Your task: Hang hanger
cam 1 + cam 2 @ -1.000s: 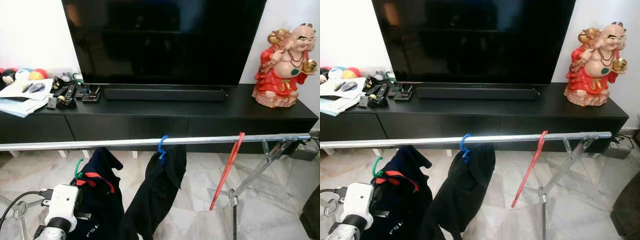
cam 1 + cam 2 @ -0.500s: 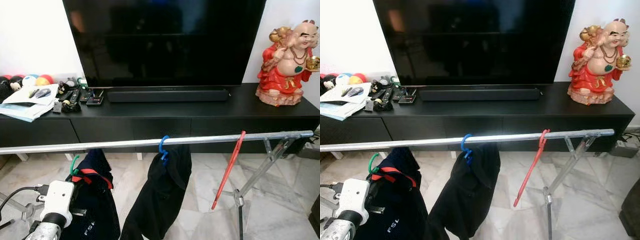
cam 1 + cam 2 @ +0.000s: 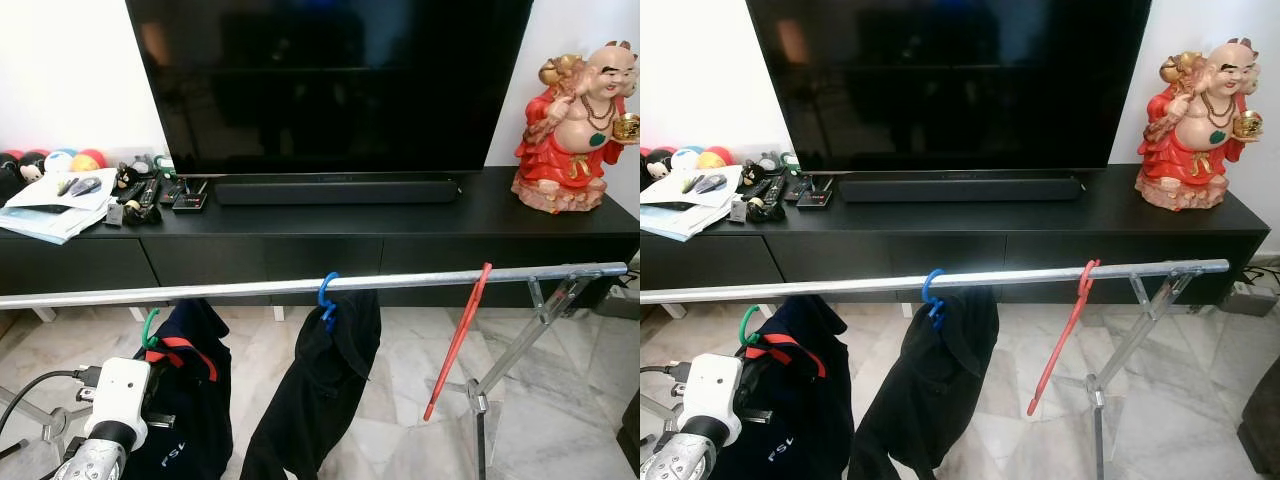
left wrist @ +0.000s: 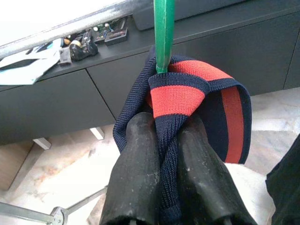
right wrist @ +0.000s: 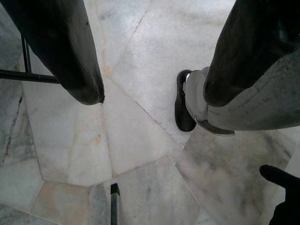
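Left claw (image 4: pixel 161 140) pinches the navy-red collar (image 4: pixel 180 96), keeping the green hanger (image 4: pixel 164 33) upright above it, hook just under the rail (image 3: pixel 300 286); right claw (image 5: pixel 150 70) idle, spread.

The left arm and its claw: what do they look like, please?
The left arm is silver, ridged metal topped by a white boxy wrist block, with a black cable looping off it. The left claw has two long, thick, matte black fingers with rounded tips.
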Controlling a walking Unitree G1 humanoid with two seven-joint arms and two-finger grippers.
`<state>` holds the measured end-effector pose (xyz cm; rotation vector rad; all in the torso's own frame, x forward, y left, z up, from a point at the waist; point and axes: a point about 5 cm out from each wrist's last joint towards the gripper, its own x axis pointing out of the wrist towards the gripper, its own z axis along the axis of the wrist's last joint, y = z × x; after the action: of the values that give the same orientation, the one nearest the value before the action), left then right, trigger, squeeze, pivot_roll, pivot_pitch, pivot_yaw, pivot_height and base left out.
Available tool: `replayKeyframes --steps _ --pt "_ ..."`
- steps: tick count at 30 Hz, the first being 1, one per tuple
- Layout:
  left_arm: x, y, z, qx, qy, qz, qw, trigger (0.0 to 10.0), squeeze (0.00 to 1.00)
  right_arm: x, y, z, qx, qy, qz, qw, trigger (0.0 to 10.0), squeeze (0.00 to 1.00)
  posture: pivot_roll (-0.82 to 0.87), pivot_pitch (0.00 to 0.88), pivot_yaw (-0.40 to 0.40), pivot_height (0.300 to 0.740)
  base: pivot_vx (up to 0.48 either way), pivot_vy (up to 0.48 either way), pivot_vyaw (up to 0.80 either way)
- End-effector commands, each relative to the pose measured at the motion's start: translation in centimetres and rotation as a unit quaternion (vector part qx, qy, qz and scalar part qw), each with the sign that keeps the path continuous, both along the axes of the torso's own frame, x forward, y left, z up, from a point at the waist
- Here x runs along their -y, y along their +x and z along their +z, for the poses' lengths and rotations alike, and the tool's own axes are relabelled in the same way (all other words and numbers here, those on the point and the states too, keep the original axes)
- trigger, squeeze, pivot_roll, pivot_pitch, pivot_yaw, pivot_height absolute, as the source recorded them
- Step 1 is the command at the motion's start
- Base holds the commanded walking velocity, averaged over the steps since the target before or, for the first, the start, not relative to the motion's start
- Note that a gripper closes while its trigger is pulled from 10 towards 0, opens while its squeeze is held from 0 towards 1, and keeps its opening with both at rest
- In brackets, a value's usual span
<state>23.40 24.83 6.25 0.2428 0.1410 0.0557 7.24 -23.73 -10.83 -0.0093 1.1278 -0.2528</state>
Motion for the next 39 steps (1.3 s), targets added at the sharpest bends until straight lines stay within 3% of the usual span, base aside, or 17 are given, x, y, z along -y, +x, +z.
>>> replayKeyframes --steps 1,19,39 --pt "-0.3 0.38 0.73 0.019 0.002 0.004 1.0 10.0 0.0 -0.13 -0.14 -0.06 0.0 0.003 -0.006 1.0 10.0 0.0 0.08 0.0 0.047 0.74 0.0 0.0 0.0" --pt "0.25 0.47 0.42 0.004 0.001 -0.011 1.0 10.0 0.0 -0.48 0.2 -0.05 0.009 0.007 -0.008 1.0 10.0 0.0 0.08 0.0 0.068 0.74 0.0 0.0 0.0" --pt "0.36 0.11 0.49 0.001 -0.001 -0.008 1.0 10.0 0.0 -0.64 0.4 -0.04 0.012 0.01 -0.002 1.0 10.0 0.0 0.09 0.0 0.063 0.74 0.0 0.348 0.0"
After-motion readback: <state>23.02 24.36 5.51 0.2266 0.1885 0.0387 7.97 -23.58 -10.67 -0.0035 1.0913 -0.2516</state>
